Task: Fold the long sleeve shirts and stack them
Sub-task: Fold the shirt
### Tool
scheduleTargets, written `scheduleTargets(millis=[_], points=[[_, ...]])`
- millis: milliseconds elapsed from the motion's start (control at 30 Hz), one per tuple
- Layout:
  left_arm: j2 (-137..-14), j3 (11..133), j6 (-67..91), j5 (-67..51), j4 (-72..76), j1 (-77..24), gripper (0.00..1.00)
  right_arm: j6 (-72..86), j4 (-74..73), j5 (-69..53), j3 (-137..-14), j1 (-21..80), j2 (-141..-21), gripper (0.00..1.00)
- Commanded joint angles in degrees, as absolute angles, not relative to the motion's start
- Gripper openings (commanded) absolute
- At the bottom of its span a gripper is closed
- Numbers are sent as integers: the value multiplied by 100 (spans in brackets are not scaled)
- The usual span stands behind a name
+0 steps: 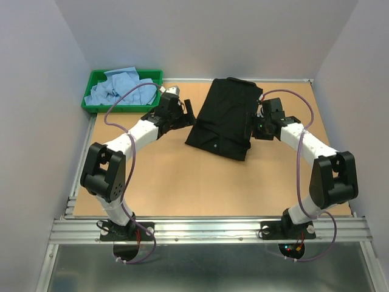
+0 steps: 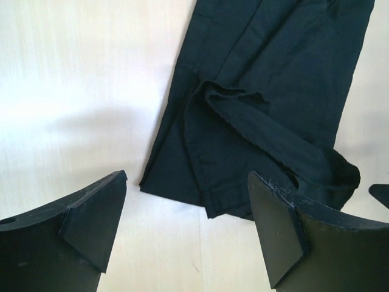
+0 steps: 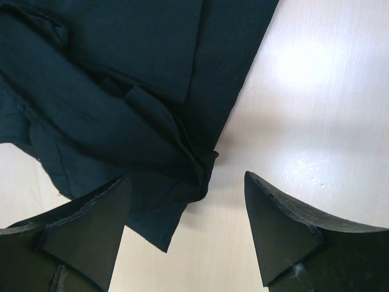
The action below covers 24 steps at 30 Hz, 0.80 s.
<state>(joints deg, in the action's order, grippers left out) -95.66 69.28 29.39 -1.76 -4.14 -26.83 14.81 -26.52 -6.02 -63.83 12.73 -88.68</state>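
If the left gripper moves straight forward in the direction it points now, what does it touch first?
Most likely the black shirt: its folded edge lies directly ahead, between the open fingers of the left gripper. Depth is unclear, so the fingers may touch the table just before the cloth.

Left arm: the white-and-black jointed left arm is reaching forward and inward from its base, its elbow bending out to the left.
Left gripper: the black two-finger left gripper is pointing downward, holding its fingers wide apart and gripping nothing.
Right arm: the white-and-black jointed right arm is reaching forward and inward, its elbow jutting right.
Right gripper: the black two-finger right gripper is pointing downward, its fingers spreading wide and clasping nothing.
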Motion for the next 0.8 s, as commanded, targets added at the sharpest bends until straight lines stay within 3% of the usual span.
scheduleTargets(millis=[0,433,767], points=[[-9782,7452,2795,-361,-299,-2646,92,1503,-2294,-352,-6398,1274,-8912,79],[-11047,8621,3822,-439,-694,-2645,92,3620,-2294,106,-6495,1266,-9184,75],[-11908,9422,3990,-510,-1142,-2654,89,3911,-2189,44,-6442,1257,-9545,75]])
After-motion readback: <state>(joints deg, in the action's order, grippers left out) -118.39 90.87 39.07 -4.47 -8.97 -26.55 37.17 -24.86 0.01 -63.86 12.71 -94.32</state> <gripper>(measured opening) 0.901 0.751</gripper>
